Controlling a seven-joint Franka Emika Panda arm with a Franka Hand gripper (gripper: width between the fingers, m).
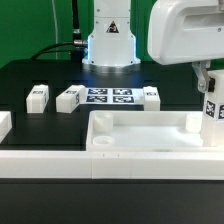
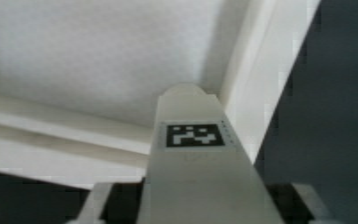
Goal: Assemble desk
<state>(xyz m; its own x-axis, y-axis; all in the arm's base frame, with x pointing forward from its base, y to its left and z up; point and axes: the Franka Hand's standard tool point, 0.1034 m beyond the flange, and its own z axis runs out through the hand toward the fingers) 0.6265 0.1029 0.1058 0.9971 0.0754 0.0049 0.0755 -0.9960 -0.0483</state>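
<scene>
On black table (image 1: 20,75), desk (image 1: 140,160); green backdrop (image 1: 30,25)

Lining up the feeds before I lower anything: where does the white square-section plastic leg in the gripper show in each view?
Exterior view: the white square-section plastic leg hangs upright at the exterior view's far right edge, beside the white tray-like desk slab.
Wrist view: the leg runs through the picture's centre, its tip at the slab's raised rim.
Shared landmark: the black-and-white square tag on the leg.
</scene>
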